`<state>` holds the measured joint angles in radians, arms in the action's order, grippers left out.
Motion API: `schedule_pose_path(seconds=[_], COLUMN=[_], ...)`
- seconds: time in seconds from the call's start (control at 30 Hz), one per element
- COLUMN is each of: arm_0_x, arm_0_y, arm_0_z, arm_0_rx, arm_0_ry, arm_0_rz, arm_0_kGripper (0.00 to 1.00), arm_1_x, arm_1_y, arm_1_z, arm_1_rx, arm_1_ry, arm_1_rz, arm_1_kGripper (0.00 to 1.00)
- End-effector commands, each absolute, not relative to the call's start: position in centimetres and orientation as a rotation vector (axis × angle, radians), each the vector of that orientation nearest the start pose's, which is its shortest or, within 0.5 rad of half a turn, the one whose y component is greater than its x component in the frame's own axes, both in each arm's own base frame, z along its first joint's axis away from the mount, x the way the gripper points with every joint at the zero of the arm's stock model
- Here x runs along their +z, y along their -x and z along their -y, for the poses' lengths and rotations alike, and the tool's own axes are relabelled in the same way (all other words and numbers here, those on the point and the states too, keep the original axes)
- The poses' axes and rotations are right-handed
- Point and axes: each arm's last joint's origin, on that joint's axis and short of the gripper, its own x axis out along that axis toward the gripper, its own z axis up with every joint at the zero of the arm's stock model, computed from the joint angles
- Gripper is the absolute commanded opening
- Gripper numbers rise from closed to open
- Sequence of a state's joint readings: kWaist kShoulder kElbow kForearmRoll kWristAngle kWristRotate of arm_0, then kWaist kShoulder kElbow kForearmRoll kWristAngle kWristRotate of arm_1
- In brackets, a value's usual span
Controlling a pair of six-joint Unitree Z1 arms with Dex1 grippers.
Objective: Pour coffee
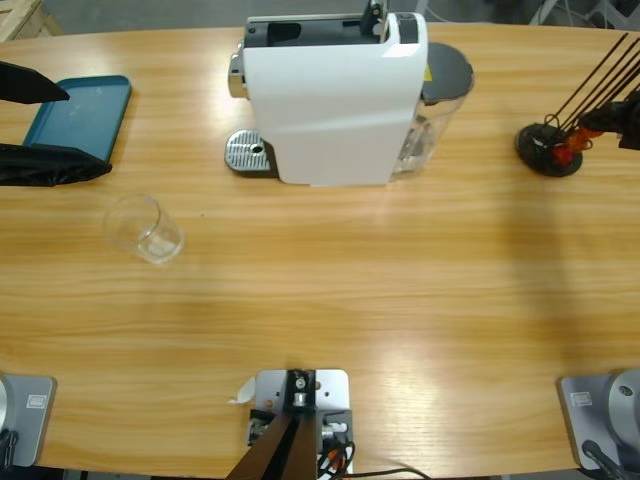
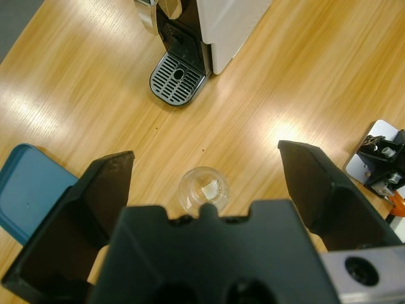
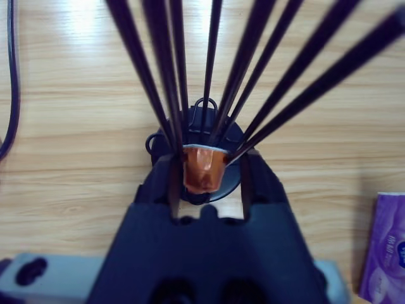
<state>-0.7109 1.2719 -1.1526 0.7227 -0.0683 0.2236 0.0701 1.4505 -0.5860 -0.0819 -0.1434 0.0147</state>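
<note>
No coffee shows in any view. A clear empty glass (image 1: pixel 145 228) (image 2: pixel 202 190) stands on the wooden table, left of the white coffee machine (image 1: pixel 335 100) (image 2: pixel 221 25). My left gripper (image 1: pixel 85 130) (image 2: pixel 205 155) hovers above the glass, open wide, with nothing between its jaws. My right gripper (image 3: pixel 205 161) is at the black capsule rack (image 1: pixel 548 148) (image 3: pixel 202 130) on the right, open around an orange capsule (image 3: pixel 202 168) between the rack's thin black rods. The machine's metal drip tray (image 1: pixel 248 152) (image 2: pixel 177 79) has nothing on it.
A blue tray (image 1: pixel 80 115) (image 2: pixel 31 190) lies at the table's left, under the left gripper. A clear water tank (image 1: pixel 440 110) sits on the machine's right side. A purple packet (image 3: pixel 386 247) and a dark cable (image 3: pixel 9 82) lie near the rack.
</note>
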Motion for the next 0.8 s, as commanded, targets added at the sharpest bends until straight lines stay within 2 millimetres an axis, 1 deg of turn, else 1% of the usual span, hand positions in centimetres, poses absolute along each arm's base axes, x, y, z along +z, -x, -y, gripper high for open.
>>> schedule_pose_path(seconds=[0.03, 0.4, 0.47, 0.63, 0.7, 0.8], arm_0_x=[36.6, 36.5, 36.5, 36.3, 36.2, 35.8], arm_0_y=[-14.5, -14.3, -14.3, -14.3, -14.2, -14.1], arm_0_z=[13.0, 12.9, 12.9, 12.8, 12.7, 12.6], arm_0_rx=[-0.821, -0.821, -0.821, -0.821, -0.82, -0.82], arm_0_ry=[-0.496, -0.496, -0.497, -0.498, -0.498, -0.5], arm_0_rz=[-0.792, -0.793, -0.793, -0.799, -0.804, -0.814], arm_0_kGripper=[0.987, 0.987, 0.987, 0.987, 0.987, 0.987], arm_1_x=[22.6, 22.5, 22.9, 24.9, 25.1, 26.0], arm_1_y=[-22.4, -22.3, -22.2, -22.2, -21.8, -21.8], arm_1_z=[-0.6, -0.5, -0.6, -0.6, -0.5, -0.5], arm_1_rx=[-0.074, -0.092, -0.086, -0.082, -0.08, -0.079], arm_1_ry=[0.088, 0.097, 0.094, 0.107, 0.113, 0.113], arm_1_rz=[-0.819, -0.826, -0.806, -0.745, -0.76, -0.749], arm_1_kGripper=[0.0, 0.0, 0.0, 0.0, 0.0, 0.0])
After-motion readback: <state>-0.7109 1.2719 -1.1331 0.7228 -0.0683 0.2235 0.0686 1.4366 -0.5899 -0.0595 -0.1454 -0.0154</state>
